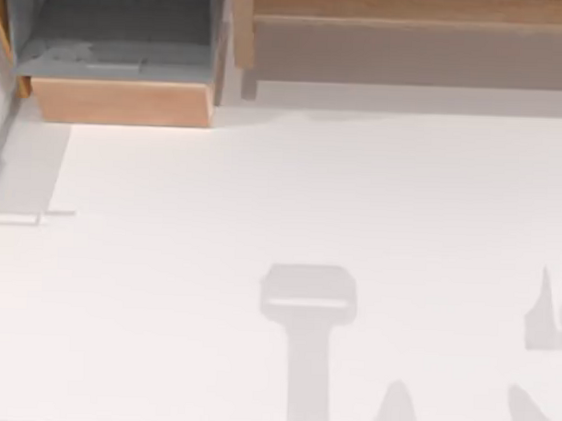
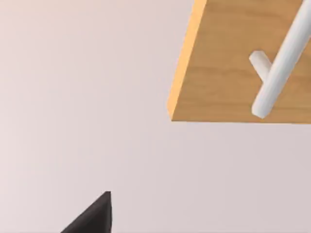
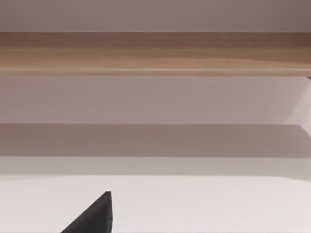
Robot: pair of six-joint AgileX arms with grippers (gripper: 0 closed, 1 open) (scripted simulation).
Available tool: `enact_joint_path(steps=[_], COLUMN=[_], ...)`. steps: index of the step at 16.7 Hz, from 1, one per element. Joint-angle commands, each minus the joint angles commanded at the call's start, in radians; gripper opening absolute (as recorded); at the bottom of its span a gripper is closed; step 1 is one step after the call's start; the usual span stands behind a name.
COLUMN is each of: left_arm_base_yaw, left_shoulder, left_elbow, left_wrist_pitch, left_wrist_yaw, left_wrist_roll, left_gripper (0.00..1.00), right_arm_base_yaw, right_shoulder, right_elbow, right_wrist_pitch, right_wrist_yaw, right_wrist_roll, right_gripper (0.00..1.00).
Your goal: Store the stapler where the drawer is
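While the top view looks straight down, the drawer (image 1: 120,66) sits at the tabletop's (image 1: 263,191) far left corner, pulled open, tan front panel (image 1: 123,101) facing the open surface. On its grey floor there are only faint pale reflections; no stapler is in view. Right of the drawer runs the long wooden shelf (image 1: 407,39) with a brownish-grey inside. Grey shadows fall on the tabletop at centre-bottom and at the right edge.

Left wrist view: tan wooden drawer panel (image 2: 228,63) seen close, with a white bar handle (image 2: 282,63) standing off it on a short post. One dark fingertip (image 2: 95,218) of the left claw shows at the frame edge, over plain white tabletop, apart from the panel. Can't tell how wide the claw is.

Right wrist view: the shelf's wooden edge (image 3: 155,53) runs across, shaded interior beyond, white tabletop nearer. One dark fingertip (image 3: 95,218) of the right claw shows, touching nothing. Opening can't be judged here either.
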Motion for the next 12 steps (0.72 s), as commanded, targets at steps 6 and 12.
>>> enact_joint_path(steps=[6, 12], left_arm_base_yaw=[-0.078, -0.112], left_shoulder=[0.015, 0.016], left_elbow=[-0.253, -0.307], left_wrist_pitch=[0.458, 0.567], left_wrist_yaw=[0.186, 0.243], left_wrist_roll=[0.013, -0.003], left_gripper=[1.00, 1.00], right_arm_base_yaw=[0.000, 0.000], right_shoulder=[0.000, 0.000], right_elbow=[0.000, 0.000], right_wrist_pitch=[0.000, 0.000], right_wrist_yaw=[0.000, 0.000], right_wrist_roll=[0.000, 0.000], right_gripper=[1.00, 1.00])
